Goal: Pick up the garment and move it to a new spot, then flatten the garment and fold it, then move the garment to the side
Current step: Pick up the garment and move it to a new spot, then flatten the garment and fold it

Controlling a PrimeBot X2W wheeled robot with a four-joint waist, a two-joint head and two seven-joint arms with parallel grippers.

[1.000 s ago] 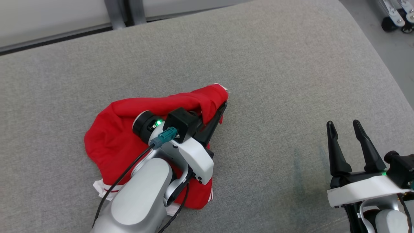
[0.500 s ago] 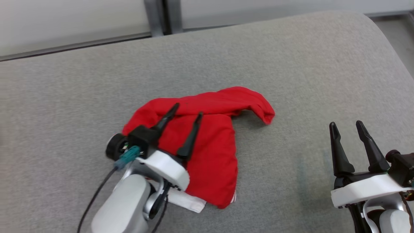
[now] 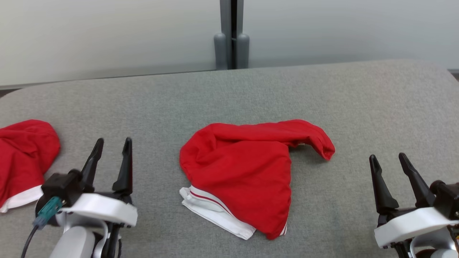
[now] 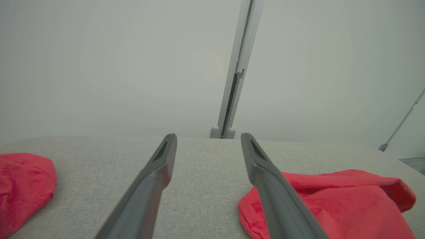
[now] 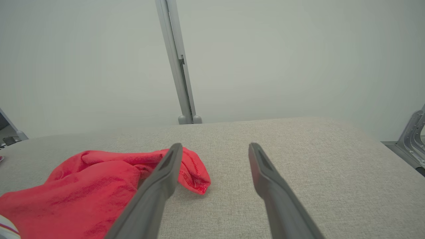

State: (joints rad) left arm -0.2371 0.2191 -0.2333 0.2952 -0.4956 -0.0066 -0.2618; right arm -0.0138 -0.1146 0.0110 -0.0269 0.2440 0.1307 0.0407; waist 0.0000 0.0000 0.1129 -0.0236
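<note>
Left pincer [image 3: 113, 141]: fingers spread wide, holding nothing, low over the near left part of the grey cushion [image 3: 229, 89] and pointing toward its far edge. Right pincer [image 3: 387, 156]: likewise spread and empty, at the near right corner.

Between them, in the middle of the cushion and apart from both, lies the garment [image 3: 244, 175]. It is red and bunched in a rumpled heap. A white striped band shows on its near side, and a rolled flap reaches toward the right edge. Nothing grips it.

A second red cloth [image 3: 25, 150] sits at the left edge, near the left pincer. Beyond the far edge, a grey post [image 3: 231, 39] stands against a pale wall.

The garment looks set down in its spot, so flattening appears to be the step in hand. The next move likely calls for both pincers to reach inward. The left would take the rounded left side or the white band, and the right would take the flap. Each should pinch a true edge rather than a stack of layers, then the two should draw apart to spread the folds.
</note>
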